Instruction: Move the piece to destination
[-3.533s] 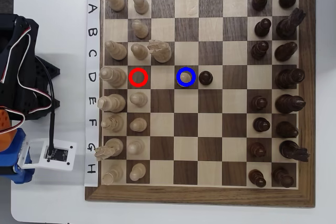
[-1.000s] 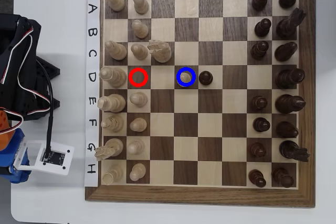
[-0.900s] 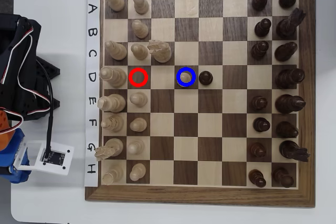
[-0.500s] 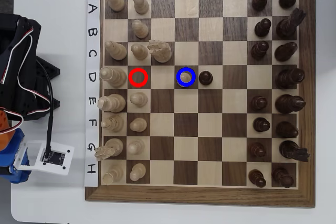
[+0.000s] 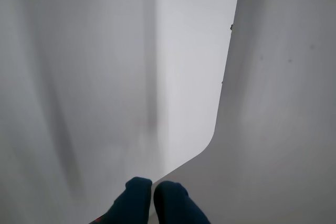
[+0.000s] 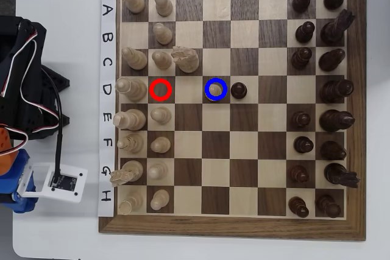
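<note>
One white desk (image 6: 61, 229) carries everything in the overhead view, and its rounded corner also shows in the wrist view, pale against a grey floor (image 5: 283, 129). The wooden chessboard (image 6: 356, 120) takes up most of the desk, with paper strips of numbers along its top edge and letters down its left edge. To the left of the board, well apart from every chessman, sits the black arm (image 6: 24, 83) with its looped cables, and below it a white camera housing (image 6: 61, 181) on a blue bracket.

On the board, pale chessmen stand in the two left columns and dark ones in the two right columns. A pale carved knight (image 6: 186, 59) stands forward in row C, column 3. The red ring (image 6: 161, 89) marks an empty dark square in row D, column 2. The blue ring (image 6: 216, 89) marks the dark square in row D, column 4, and the piece (image 6: 214, 91) stands upright inside that ring. Just beside it on the right, in column 5, stands a dark pawn (image 6: 239, 90), apart from it.

The hand (image 5: 153, 186) enters the wrist view from the bottom edge over the desk corner; its two blue fingertips (image 5: 137, 190) press together with nothing between them.
</note>
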